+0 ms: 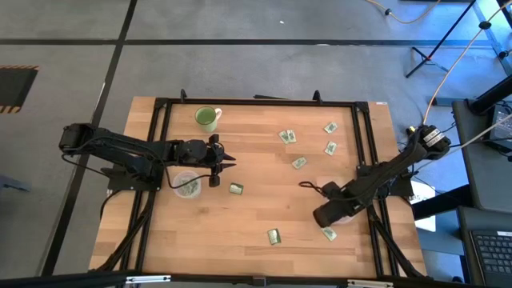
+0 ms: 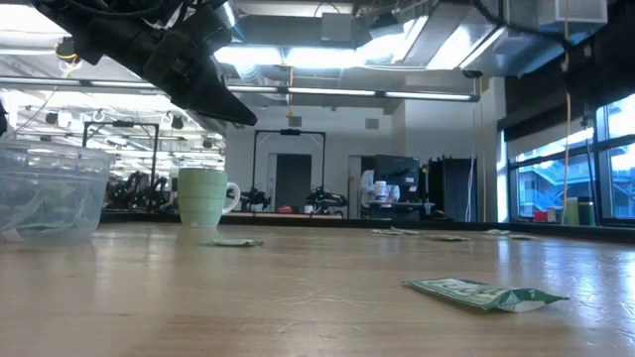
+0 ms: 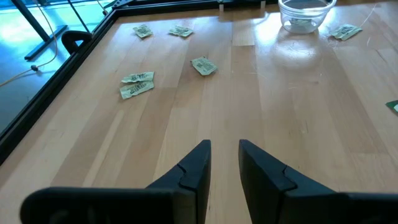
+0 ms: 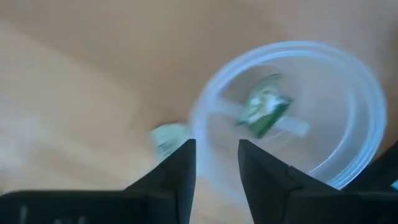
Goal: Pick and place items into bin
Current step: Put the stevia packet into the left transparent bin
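Observation:
Several green-and-white packets lie flat on the wooden table, most at the far right [image 1: 298,162], one beside the bin [image 1: 234,189] and two near the front edge [image 1: 274,236]. The clear round bin [image 1: 186,184] holds a few packets [image 4: 264,109]. My left gripper [image 1: 218,166] hangs over the table at the bin's right rim. My right gripper [image 1: 335,211] is open over the table's middle right, holding nothing. The right wrist view looks straight down into a second clear bin past open, empty fingers. The left wrist view looks across the table at loose packets [image 3: 137,84] and the far bin [image 3: 303,12].
A light-green mug [image 1: 207,118] stands at the far left, behind the bin [image 2: 50,198] in the low view, where it shows as [image 2: 203,196]. Black frame rails [image 1: 256,102] run around the table. Bare wood lies between the bin and the right-hand packets.

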{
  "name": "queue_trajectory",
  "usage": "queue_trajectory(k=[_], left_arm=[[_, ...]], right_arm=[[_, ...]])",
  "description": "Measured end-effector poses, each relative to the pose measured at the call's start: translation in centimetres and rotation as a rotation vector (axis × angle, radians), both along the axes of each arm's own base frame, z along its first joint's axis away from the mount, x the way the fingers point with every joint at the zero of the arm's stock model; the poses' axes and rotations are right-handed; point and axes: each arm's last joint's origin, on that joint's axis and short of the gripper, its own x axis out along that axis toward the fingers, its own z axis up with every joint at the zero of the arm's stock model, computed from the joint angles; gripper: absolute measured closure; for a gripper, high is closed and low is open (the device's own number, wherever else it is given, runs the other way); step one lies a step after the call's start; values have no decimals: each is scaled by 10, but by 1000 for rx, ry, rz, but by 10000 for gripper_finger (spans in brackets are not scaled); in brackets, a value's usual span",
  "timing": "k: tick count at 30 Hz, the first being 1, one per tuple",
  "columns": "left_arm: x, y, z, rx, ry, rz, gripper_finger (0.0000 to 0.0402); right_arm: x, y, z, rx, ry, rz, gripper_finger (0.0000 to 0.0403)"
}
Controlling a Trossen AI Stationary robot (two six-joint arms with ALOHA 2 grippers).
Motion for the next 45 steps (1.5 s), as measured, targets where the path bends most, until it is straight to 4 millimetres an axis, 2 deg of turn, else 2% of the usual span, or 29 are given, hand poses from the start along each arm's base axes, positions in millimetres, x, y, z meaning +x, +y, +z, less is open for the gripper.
queue_trajectory(k=[5, 9, 14, 19, 25, 31, 39, 45], left_arm=[[0, 0, 0, 0, 0, 0, 325], [0, 0, 0, 0, 0, 0, 325], [0, 0, 0, 0, -1, 0, 325], [0, 0, 0, 0, -5, 0, 325], [0, 0, 0, 0, -4, 0, 325], [0, 0, 0, 0, -4, 0, 325], [0, 0, 0, 0, 0, 0, 325], [0, 0, 0, 0, 0, 0, 325]], right_arm=[[13, 9, 26, -12, -137, 74, 280], [16, 15, 30, -22, -216, 144, 280], [23, 23, 18, -33, -200, 199, 280], [36, 33, -5, -20, -166, 279, 280], [46, 43, -24, -2, -36, 287, 280], [57, 55, -31, -36, 35, 245, 280], [62, 77, -31, -84, 161, 190, 280], [53, 91, -34, -108, 206, -95, 280]])
